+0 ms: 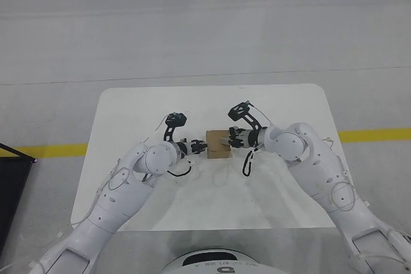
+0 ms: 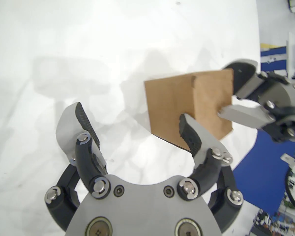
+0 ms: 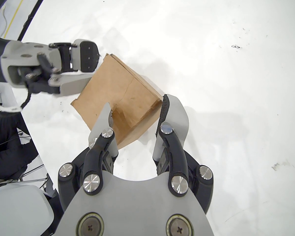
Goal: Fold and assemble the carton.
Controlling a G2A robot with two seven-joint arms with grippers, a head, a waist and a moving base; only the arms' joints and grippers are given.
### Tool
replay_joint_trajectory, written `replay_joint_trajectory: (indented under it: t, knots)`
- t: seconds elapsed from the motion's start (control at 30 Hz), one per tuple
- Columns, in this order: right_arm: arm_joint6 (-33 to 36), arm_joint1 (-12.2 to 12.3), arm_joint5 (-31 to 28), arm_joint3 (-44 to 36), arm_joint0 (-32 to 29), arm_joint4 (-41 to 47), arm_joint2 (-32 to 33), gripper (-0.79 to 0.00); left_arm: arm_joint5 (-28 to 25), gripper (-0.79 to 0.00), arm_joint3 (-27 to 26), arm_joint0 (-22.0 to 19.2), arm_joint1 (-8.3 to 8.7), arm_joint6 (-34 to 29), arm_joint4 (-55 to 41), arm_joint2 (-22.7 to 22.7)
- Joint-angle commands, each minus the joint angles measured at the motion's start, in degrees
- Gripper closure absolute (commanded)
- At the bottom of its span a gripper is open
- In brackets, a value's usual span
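A small brown carton (image 1: 218, 144) stands in the middle of the white table (image 1: 281, 198), its top flaps folded down. My right gripper (image 1: 228, 141) is at its right side. In the right wrist view the right gripper (image 3: 136, 110) clamps one corner of the carton (image 3: 123, 92), one finger over the top face and the other against the side wall. My left gripper (image 1: 199, 146) is at the carton's left side, open. In the left wrist view the left gripper (image 2: 134, 124) has one fingertip (image 2: 186, 133) at the near edge of the carton (image 2: 177, 101), and the right gripper (image 2: 232, 96) grips the far edge.
The table has rounded corners, with bare surface all around the carton. Grey floor with a yellow line (image 1: 383, 134) lies beyond it. A black object (image 1: 0, 185) stands on the floor to the left of the table.
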Motion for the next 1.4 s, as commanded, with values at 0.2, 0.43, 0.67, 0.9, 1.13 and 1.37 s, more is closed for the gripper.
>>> replay_joint_trajectory:
  t: [0.2, 0.43, 0.67, 0.9, 1.13, 1.37]
  knots:
    - [-1.8, 0.3, -0.9, -1.0, -0.8, 0.1, 1.0, -0.385, -2.2, -0.782, -5.8, 4.9, 1.61, 1.8, -0.6, -7.2]
    - [-3.9, 0.8, -2.4, -2.3, -2.5, 0.5, 2.9, -0.385, -10.1, -0.625, -5.9, 4.7, 1.62, 4.2, -4.9, -8.7]
    - [-3.3, 1.1, -2.8, -2.3, -3.4, 1.3, 4.1, -0.369, -5.2, -0.625, -5.1, -0.7, 0.7, 0.1, -1.1, -3.7]
    - [-2.2, 1.2, -2.5, -1.8, -3.0, 1.6, 3.8, -0.385, 4.0, -0.659, -7.0, -5.4, 0.37, -8.2, 5.9, -0.8]
    - [-1.5, 1.1, -1.2, -0.9, -2.3, 1.9, 3.4, -0.379, 9.8, -0.625, -8.9, -8.4, -0.21, -14.0, 9.5, 2.2]
    - [-1.4, 1.2, -1.3, -0.7, -2.3, 2.2, 3.4, -0.376, 11.5, -0.594, -6.1, -11.7, -1.4, -16.4, 10.6, 6.2]
